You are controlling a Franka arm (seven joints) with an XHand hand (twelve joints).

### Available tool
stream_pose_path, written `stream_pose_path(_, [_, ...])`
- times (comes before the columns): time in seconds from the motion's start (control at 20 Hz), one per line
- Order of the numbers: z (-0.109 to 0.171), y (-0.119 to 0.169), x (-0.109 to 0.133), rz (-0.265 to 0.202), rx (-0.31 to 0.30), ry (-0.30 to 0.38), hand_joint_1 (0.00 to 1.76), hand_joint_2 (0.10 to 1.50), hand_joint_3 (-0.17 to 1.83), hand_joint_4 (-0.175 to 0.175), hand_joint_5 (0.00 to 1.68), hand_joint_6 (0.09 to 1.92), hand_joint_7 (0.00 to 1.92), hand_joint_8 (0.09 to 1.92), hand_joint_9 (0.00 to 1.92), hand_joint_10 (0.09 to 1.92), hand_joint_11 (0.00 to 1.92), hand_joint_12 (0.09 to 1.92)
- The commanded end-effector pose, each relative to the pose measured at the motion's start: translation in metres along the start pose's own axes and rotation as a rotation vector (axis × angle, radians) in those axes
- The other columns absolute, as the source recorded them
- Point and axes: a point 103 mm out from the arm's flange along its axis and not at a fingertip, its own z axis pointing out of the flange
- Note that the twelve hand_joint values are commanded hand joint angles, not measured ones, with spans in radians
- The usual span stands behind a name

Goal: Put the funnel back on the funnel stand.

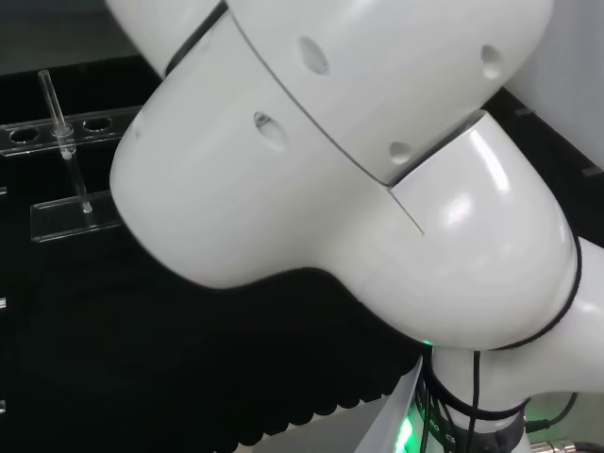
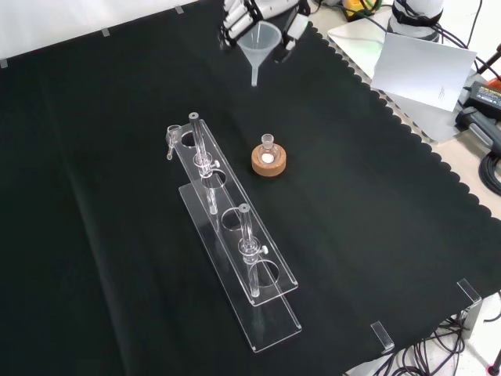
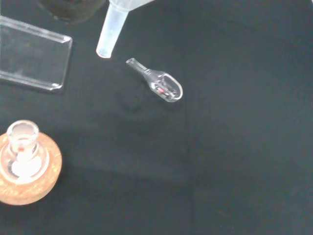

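The funnel [image 2: 262,45] is already picked up: in the front view it is gripped by the fingers [image 2: 232,23] of the hand [image 2: 258,14], which are curled round its wide rim from both sides, w/ the spout pointing down & clear of the desk [image 2: 376,204]. So the pickup looks done; transport & seating are judged to be left, i.e. roughly the first half is complete.

The funnel stand [image 2: 235,243], a clear acrylic rack w/ round holes along its top plate, sits well below the fingers in the front view, nearer the camera. No funnel is seated in any hole that can be made out; clear rods w/ small clamps are stood up along it. A small flask [image 2: 268,149] on a cork ring [image 2: 269,162] is placed between the fingers & the stand, slightly off to the side, so it is probably to be passed over or around.

The funnel is seen as translucent, whitish plastic: a smooth cone narrowing to a short straight spout, held about upright. In the wrist view the spout tip [image 3: 104,49] hangs just beneath the fingers, w/ a small clear glass stopper [image 3: 157,84] lying on the cloth under it. Whether anything is inside the funnel cannot be told.
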Motion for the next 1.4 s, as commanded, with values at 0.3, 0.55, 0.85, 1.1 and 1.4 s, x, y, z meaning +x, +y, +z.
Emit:
stream_pose_path(0.3, [-0.014,0.025,-0.021,0.035,0.006,0.045,0.93,1.04,-0.17,-0.014,0.67,0.67,0.66,0.73,1.01,0.43,0.76,1.11])
stream_pose_path(0.55, [-0.03,0.067,-0.022,0.011,-0.008,0.059,0.93,1.04,-0.17,-0.016,0.68,0.67,0.67,0.73,1.01,0.42,0.76,1.11])
stream_pose_path(0.85, [-0.037,0.112,-0.008,-0.008,-0.013,0.066,0.93,1.04,-0.17,-0.017,0.68,0.67,0.67,0.73,1.01,0.42,0.77,1.1])
stream_pose_path(1.1, [-0.042,0.136,0.016,-0.066,-0.028,0.082,0.93,1.04,-0.17,-0.018,0.68,0.67,0.67,0.73,1.01,0.42,0.77,1.1])
stream_pose_path(1.4, [-0.044,0.152,0.031,-0.09,-0.044,0.093,0.93,1.04,-0.17,-0.017,0.69,0.67,0.67,0.73,1.01,0.42,0.78,1.1])
